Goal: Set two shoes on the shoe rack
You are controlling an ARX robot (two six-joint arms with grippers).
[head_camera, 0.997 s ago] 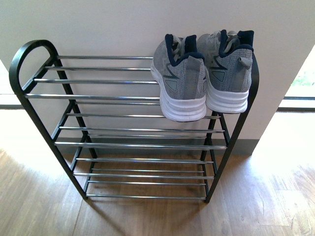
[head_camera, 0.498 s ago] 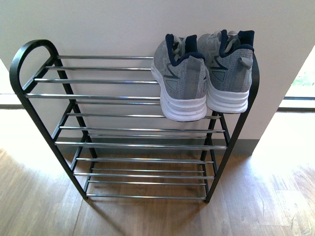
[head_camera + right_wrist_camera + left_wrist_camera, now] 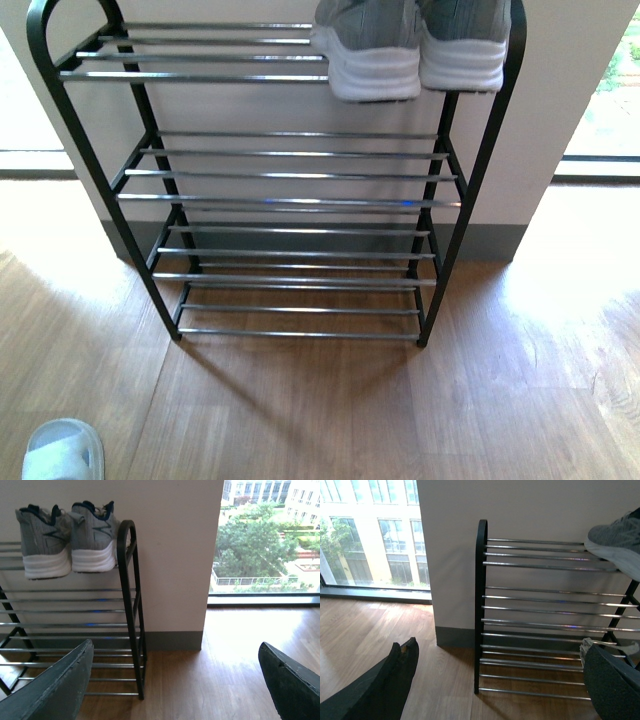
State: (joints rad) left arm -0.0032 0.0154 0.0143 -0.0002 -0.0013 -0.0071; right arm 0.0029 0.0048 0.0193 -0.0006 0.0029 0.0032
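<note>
Two grey sneakers with white soles, one shoe (image 3: 370, 55) on the left and one shoe (image 3: 462, 50) on the right, stand side by side, heels outward, at the right end of the shoe rack's (image 3: 290, 200) top tier; the front view cuts off their uppers. The right wrist view shows both shoes (image 3: 42, 540) (image 3: 95, 537) whole beside the rack's looped end (image 3: 131, 595). My right gripper (image 3: 175, 685) hangs open over bare floor next to that end. My left gripper (image 3: 502, 680) is open in front of the rack's other end (image 3: 479, 605), holding nothing. Neither arm appears in the front view.
A pale slide (image 3: 62, 452) lies on the wooden floor at the near left. The rack stands against a white wall (image 3: 250, 105) with a grey skirting board. Floor-length windows (image 3: 265, 540) flank the wall on both sides. The rack's lower tiers hold nothing.
The front view has tilted downward: the rack sits higher in the picture, the shoes are cut off at the top, and the pale slide has come into view. The shoes have not shifted on the rack.
</note>
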